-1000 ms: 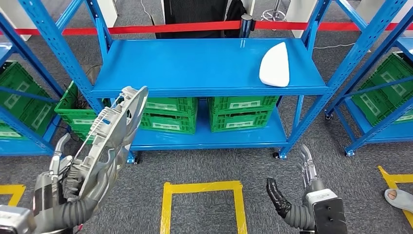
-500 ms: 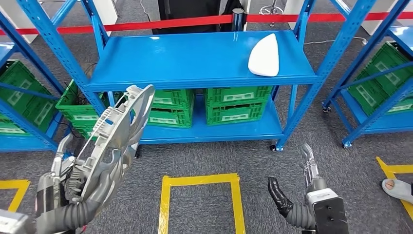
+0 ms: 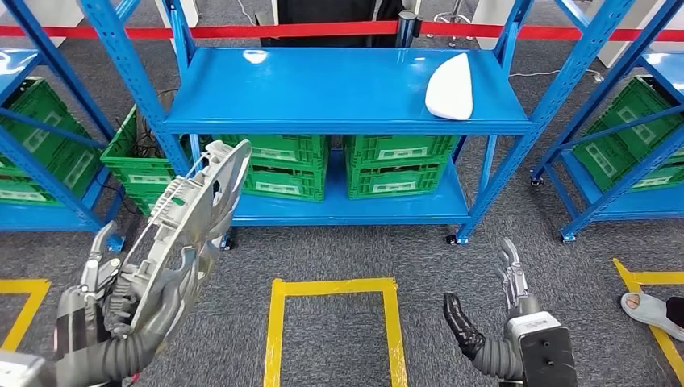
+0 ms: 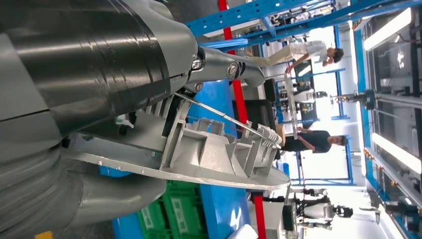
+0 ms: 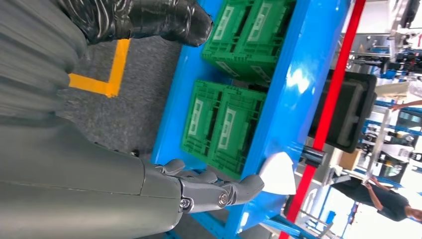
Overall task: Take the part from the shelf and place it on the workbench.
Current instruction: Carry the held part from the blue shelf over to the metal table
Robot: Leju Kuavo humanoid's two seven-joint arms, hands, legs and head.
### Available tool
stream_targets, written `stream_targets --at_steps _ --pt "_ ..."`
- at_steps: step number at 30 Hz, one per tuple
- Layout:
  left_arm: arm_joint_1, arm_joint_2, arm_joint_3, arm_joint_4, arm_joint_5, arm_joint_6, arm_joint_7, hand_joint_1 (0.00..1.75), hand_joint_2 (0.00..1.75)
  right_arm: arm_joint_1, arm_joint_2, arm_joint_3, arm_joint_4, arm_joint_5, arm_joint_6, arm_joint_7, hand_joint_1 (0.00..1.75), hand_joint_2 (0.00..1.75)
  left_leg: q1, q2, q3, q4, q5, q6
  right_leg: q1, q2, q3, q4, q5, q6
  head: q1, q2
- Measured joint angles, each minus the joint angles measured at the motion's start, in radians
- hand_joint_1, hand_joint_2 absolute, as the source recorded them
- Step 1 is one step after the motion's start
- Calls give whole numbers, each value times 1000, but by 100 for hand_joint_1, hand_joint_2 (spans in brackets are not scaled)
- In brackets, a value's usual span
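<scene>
Fingers of our left hand grip the large silver-grey ribbed plastic part, tilted upright at near left, off the blue metal shelf. Our right hand hangs at near right with its fingers spread, holding nothing. A white curved piece lies on the shelf's far right.
</scene>
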Motion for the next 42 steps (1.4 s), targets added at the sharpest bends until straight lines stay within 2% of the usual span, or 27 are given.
stream_targets --at_steps 1,2,3,6,7,9,11,13,15,16,17,18,21,23,25,27,28,30,31,32,33,34,36,37,38,40,42 --pt "0 0 0 -1 -2 0 2 175 175 0 0 0 0 -1 -1 1 0 175 -2 0 -10 3 6 1 0 0 -12 46 -17 1 5 0" --pt "0 1 -1 -1 -4 -1 3 175 175 0 0 0 0 -1 -2 2 0 175 -4 0 -20 6 10 2 1 0 -7 57 -18 -1 9 0" --pt "0 1 -1 -2 -4 -1 4 175 175 0 -1 0 0 -1 -2 2 0 175 -7 0 -29 10 15 2 2 0 17 27 -1 -5 13 0" --pt "0 1 -2 -6 -6 -2 6 175 175 -1 -1 0 0 -1 -2 2 0 175 -13 0 -48 22 24 -1 10 -1 140 -178 60 -28 21 0" --pt "0 1 -3 -8 -7 -3 6 175 175 -2 -1 0 0 -1 -3 2 0 175 -14 1 -53 25 27 -5 14 -2 160 -219 66 -34 22 0" --pt "0 1 -4 -11 -14 -3 6 175 175 -1 -2 1 -1 1 -5 2 0 175 -13 3 -59 26 35 -16 19 -3 162 -240 71 -41 23 0" --pt "-1 2 -8 -17 -25 -3 7 175 175 0 -3 1 -2 2 -6 3 0 175 -11 2 -66 31 32 -26 15 -4 163 -251 85 -49 24 0" --pt "-1 4 -12 -25 -32 -2 8 175 175 -1 -3 1 -3 2 -6 4 0 175 -9 -1 -93 89 -15 -34 8 -7 167 -263 101 -57 15 0" --pt "-1 6 -15 -29 -34 0 10 175 175 -1 -3 2 -3 2 -7 4 0 175 -3 -3 -139 213 -90 -42 7 -7 157 -261 112 -61 4 0" --pt "-1 8 -16 -30 -34 2 11 175 175 0 -4 2 -3 2 -7 4 0 175 0 -3 -157 268 -113 -46 7 -7 149 -258 116 -61 0 0" --pt "0 9 -16 -30 -34 3 12 175 175 0 -4 2 -3 2 -8 4 0 175 2 -3 -161 293 -117 -48 6 -7 141 -255 119 -59 -3 0" --pt "0 10 -17 -30 -34 5 13 175 175 1 -4 2 -3 1 -8 4 0 175 4 -2 -146 278 -104 -50 5 -6 134 -250 121 -58 -6 0" --pt "1 13 -18 -32 -35 10 14 175 175 0 -4 2 -3 -2 -9 2 0 175 8 -3 -35 90 -38 -49 3 -4 118 -230 122 -48 -16 0" --pt "4 14 -18 -37 -36 13 14 175 175 0 -4 2 -3 -5 -9 1 0 175 5 -5 -2 28 -29 -41 4 -4 107 -221 126 -34 -17 0" --pt "9 16 -18 -43 -37 16 14 175 175 0 -5 2 -3 -7 -9 0 0 175 2 -6 -3 29 -21 -29 2 -3 100 -221 134 -19 -14 0" --pt "11 16 -18 -47 -39 19 15 175 175 0 -6 2 -3 -9 -9 0 0 175 4 -5 -8 24 -8 -15 -1 -2 83 -201 117 -7 -9 0" --pt "12 16 -18 -49 -40 20 15 175 175 0 -7 2 -3 -12 -9 -2 0 175 5 -4 -13 21 -2 -8 -1 -2 66 -164 89 -3 -3 0" --pt "14 16 -18 -52 -43 23 18 175 175 0 -8 2 -2 -19 -9 -5 0 175 4 -4 -28 22 8 0 -2 -2 19 -41 13 2 12 0" --pt "15 16 -18 -53 -45 24 19 175 175 -1 -9 2 -2 -24 -8 -7 0 175 2 -4 -37 24 13 2 -2 -2 -1 20 -15 3 17 0" --pt "16 16 -18 -53 -47 26 21 175 175 -1 -9 3 -1 -28 -8 -9 0 175 -1 -4 -46 26 18 2 -2 -2 -8 53 -27 2 21 0" --pt "17 17 -18 -53 -49 27 22 175 175 -3 -9 3 1 -32 -7 -10 0 175 -3 -4 -55 29 22 2 -1 -2 4 48 -20 -1 24 0" --pt "18 17 -18 -54 -50 29 22 175 175 -4 -10 4 2 -35 -7 -11 0 175 -5 -4 -62 31 26 2 1 -2 35 4 2 -5 27 0" --pt "21 17 -19 -57 -52 32 23 175 175 -11 -10 7 3 -39 -7 -11 0 175 -9 -4 -71 33 34 -1 6 -3 122 -142 46 -21 31 0" --pt "23 18 -19 -59 -53 34 23 175 175 -14 -10 9 3 -39 -7 -12 0 175 -10 -4 -74 34 39 -4 10 -3 151 -197 57 -28 31 0" --pt "25 18 -19 -61 -53 36 22 175 175 -17 -11 10 3 -40 -7 -12 0 175 -10 -3 -76 34 43 -9 14 -4 164 -229 61 -34 30 0" --pt "28 19 -19 -63 -54 38 22 175 175 -19 -14 11 3 -40 -8 -12 0 175 -7 0 -79 32 51 -21 18 -5 162 -241 69 -42 28 0" --pt "30 21 -20 -66 -54 39 22 175 175 -21 -15 14 3 -40 -8 -12 0 175 -5 -1 -88 44 39 -31 15 -8 168 -252 84 -51 27 0"
